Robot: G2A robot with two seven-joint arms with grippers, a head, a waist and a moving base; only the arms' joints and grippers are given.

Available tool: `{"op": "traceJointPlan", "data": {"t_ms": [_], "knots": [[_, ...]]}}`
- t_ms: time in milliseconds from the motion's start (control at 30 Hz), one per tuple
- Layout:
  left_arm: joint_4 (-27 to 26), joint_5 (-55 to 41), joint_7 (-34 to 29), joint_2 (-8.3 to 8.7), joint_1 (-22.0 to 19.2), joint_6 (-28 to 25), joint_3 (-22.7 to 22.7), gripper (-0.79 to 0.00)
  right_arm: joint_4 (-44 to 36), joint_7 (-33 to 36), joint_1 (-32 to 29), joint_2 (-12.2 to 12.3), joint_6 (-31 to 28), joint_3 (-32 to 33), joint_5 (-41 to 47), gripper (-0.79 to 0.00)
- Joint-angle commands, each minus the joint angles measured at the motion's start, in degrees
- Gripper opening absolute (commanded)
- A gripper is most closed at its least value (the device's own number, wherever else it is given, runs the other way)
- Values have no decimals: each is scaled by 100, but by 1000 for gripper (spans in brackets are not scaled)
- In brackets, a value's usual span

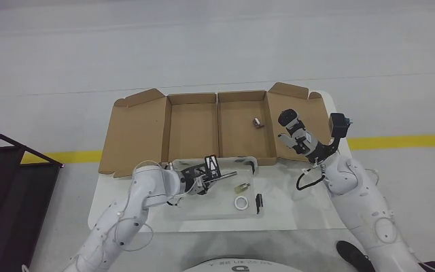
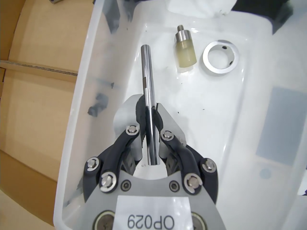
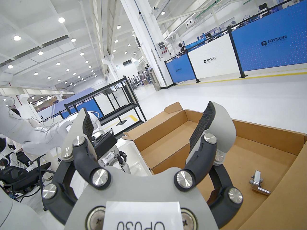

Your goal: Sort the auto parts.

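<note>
A thin steel rod (image 2: 148,77) lies lengthwise between my left gripper's pads, and the left gripper (image 2: 146,107) is shut on it, low inside the white plastic tray (image 2: 79,92). From above, the left gripper (image 1: 213,171) sits at the tray's left half with the rod (image 1: 228,176) sticking out toward the right. Beside it in the tray lie a short steel and cream cylinder (image 2: 184,50) and a metal ring (image 2: 220,56). My right gripper (image 3: 147,110) is open with nothing in it, held up above the right flap of the cardboard box (image 1: 194,126).
A small metal block (image 1: 257,123) lies in the box's right compartment, seen also as a block with a pin (image 3: 257,183). A black part (image 1: 259,200) rests at the tray's right end. A black rack (image 1: 20,183) stands left of the table.
</note>
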Motion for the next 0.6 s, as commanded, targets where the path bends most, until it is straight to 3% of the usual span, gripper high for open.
{"op": "traceJointPlan", "data": {"t_ms": [0,367,567], "knots": [[5,-262,16,32,38,-113,-136,-785,0,0,0,0,0,0,0,0],[151,-1362,-87,200,168,-563,-748,-785,0,0,0,0,0,0,0,0],[90,-882,-12,201,202,-279,-540,-785,0,0,0,0,0,0,0,0]]}}
